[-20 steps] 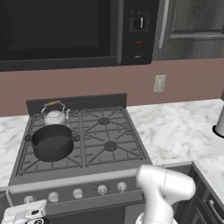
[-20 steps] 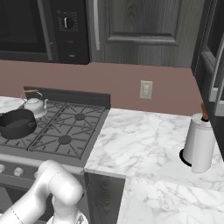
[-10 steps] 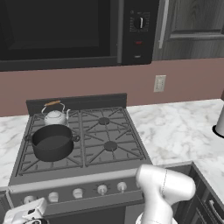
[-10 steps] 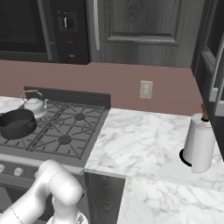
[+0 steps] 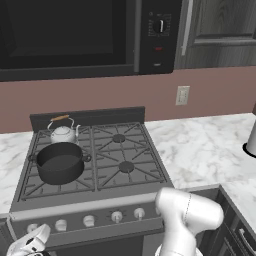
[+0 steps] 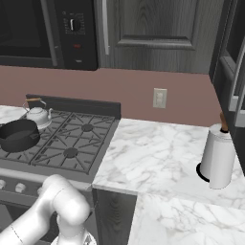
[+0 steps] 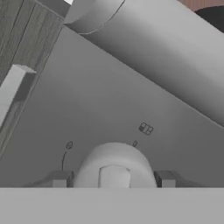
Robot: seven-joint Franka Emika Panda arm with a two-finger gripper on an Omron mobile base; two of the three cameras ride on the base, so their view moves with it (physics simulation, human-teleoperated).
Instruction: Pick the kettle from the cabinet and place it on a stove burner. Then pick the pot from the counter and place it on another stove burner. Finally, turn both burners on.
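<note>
The silvery kettle point(image 5: 63, 133) point(image 6: 38, 114) stands upright on the back-left stove burner. In front of it, the dark pot point(image 5: 60, 162) point(image 6: 19, 136) rests on the front-left burner. The two right burners point(image 5: 126, 166) are bare. In the hand view my gripper point(image 7: 112, 178) straddles a round silver stove knob point(image 7: 114, 162), a fingertip point(image 7: 59, 178) close against each side. Its white hand point(image 5: 31, 243) shows low at the left end of the stove's front panel. The cabinet point(image 6: 158, 28) is closed. The marble counter point(image 5: 210, 150) runs to the right of the stove.
More silver knobs point(image 5: 116, 216) line the stove front. A black microwave point(image 5: 75, 35) hangs above the stove. A paper towel roll point(image 6: 218, 155) stands on the counter at the right, and a wall outlet point(image 6: 160, 97) sits behind it.
</note>
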